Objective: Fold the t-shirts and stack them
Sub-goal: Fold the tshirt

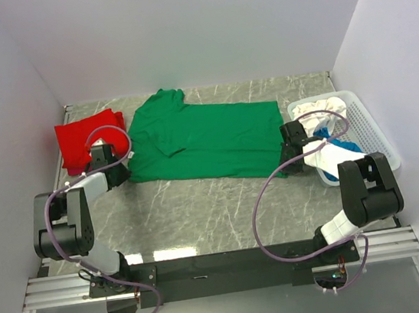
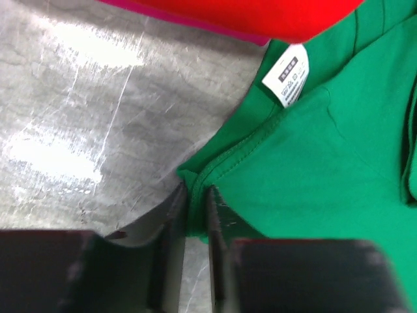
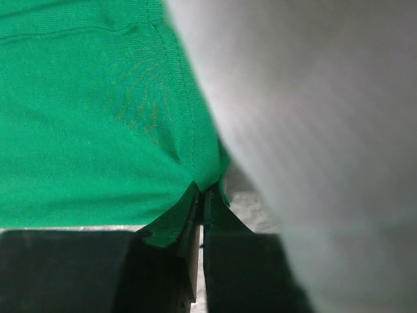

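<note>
Grey marble-look tabletop, glossy, with glare patches near the arm bases. Plain white walls close it in on three sides, and an aluminium rail runs along the near edge.

- The red t-shirt is in a folded pile just beyond and outboard of the left gripper.
- Left gripper: fingers nearly together, pinching the near-left shoulder corner of the green t-shirt, with a thin fold of cloth between them.
- A small white label lies just ahead of its tips, beside the red edge.
- The green shirt lies flat on the table, spanning gripper to gripper.
- Right gripper: pressed together on the green shirt's near-right corner.
- The white lattice basket is just outboard of it, with the white t-shirt and blue t-shirt spilling over the rim.
- Right wrist view: a blurred white mass fills the right side, can't tell what it is.
</note>
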